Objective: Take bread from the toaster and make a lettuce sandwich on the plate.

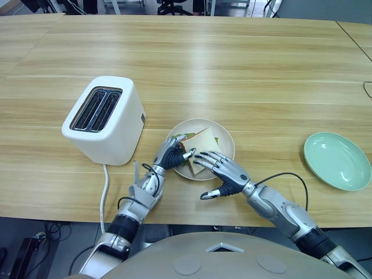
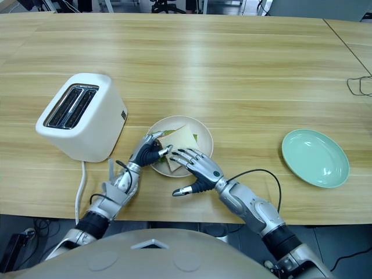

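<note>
On the plate (image 1: 230, 145) beside the toaster (image 1: 107, 119), the left hand (image 1: 167, 157) rests curled against the sandwich (image 1: 203, 139) while the right hand (image 1: 225, 171) hovers spread over its near edge.

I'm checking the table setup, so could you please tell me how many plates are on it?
2. A cream plate holding the sandwich sits just right of the toaster; a green plate lies far to the right, bare.

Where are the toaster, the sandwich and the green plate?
toaster (image 1: 114, 142), left eye view, its white side wall.
sandwich (image 1: 203, 140), left eye view, top bread slice.
green plate (image 2: 315, 157), right eye view, its bare middle.
</note>
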Motion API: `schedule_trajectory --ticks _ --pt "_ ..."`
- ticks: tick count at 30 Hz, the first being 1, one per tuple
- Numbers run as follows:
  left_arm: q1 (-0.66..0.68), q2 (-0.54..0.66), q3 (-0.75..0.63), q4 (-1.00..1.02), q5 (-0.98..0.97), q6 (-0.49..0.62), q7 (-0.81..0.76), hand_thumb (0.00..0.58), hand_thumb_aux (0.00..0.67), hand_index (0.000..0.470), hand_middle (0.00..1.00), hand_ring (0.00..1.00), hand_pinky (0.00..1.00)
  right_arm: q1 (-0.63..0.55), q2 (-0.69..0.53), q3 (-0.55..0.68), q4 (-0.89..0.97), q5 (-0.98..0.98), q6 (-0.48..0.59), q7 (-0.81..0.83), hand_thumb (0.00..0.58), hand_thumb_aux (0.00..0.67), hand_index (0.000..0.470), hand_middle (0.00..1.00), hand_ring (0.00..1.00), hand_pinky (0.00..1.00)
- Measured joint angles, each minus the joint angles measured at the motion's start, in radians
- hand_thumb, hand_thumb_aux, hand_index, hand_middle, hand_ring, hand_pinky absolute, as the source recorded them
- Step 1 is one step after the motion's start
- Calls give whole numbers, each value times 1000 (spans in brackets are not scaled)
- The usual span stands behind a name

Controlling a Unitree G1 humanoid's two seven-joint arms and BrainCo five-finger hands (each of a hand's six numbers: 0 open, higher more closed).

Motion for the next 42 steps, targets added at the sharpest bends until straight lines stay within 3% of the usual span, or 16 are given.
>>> schedule_trajectory --ticks 6,10,13,15,16,17,19,20,21,22,23,24,25,27,33,42 --pt "47 78 148 -369 162 11 224 0 0 0 0 0 0 -45 18 -7 48 -21 44 3 0 0 0 0 0 0" --pt "88 100 199 -417 137 -13 249 0 0 0 0 0 0 -54 24 -10 51 -45 18 -90 0 0 0 0 0 0" --pt "142 138 166 -357 44 -75 159 23 13 9 0 0 0 -11 42 -71 -53 112 -99 -140 0 0 0 0 0 0" --pt "161 146 144 -334 20 -100 117 294 200 137 0 0 0 11 42 -111 -99 200 -143 -141 9 5 4 0 0 0" --pt "181 154 135 -334 6 -118 96 460 365 251 0 0 0 27 34 -136 -115 237 -162 -137 62 37 25 0 0 0" --pt "191 161 129 -334 -6 -130 78 460 365 251 0 0 0 41 26 -152 -120 264 -174 -130 62 37 25 0 0 0" --pt "212 179 115 -335 -39 -161 33 553 525 361 0 0 0 71 12 -182 -124 318 -197 -112 179 113 78 0 0 0" --pt "222 192 105 -335 -51 -177 5 553 525 361 0 0 0 89 9 -193 -133 344 -205 -100 179 113 78 0 0 0" --pt "230 209 87 -334 -57 -193 -28 580 670 460 133 133 133 105 4 -200 -145 376 -215 -82 230 150 103 51 51 51" --pt "236 232 57 -331 -61 -211 -71 580 670 460 227 227 227 126 -4 -202 -162 422 -229 -49 304 208 143 208 208 208" --pt "250 250 31 -324 -56 -227 -106 580 670 460 455 455 455 144 -13 -198 -177 465 -239 -10 478 389 267 545 545 545" --pt "261 264 6 -312 -44 -239 -131 580 670 460 776 776 776 161 -28 -191 -191 499 -243 26 580 670 460 1000 1000 1000" --pt "267 277 -16 -296 -33 -247 -155 580 670 460 953 953 953 177 -45 -181 -200 526 -246 64 580 670 460 1000 1000 1000" --pt "290 311 -59 -281 -9 -268 -208 580 670 460 1000 1000 1000 220 -92 -144 -202 545 -248 160 580 670 460 1000 1000 1000" --pt "286 353 -89 -244 15 -281 -284 580 670 460 1000 1000 1000 231 -101 -92 -125 386 -236 238 580 670 460 1000 1000 1000" --pt "49 248 -107 -62 144 -150 -234 580 670 460 1000 1000 1000 -15 37 -68 69 49 -22 147 580 670 460 1000 1000 1000"
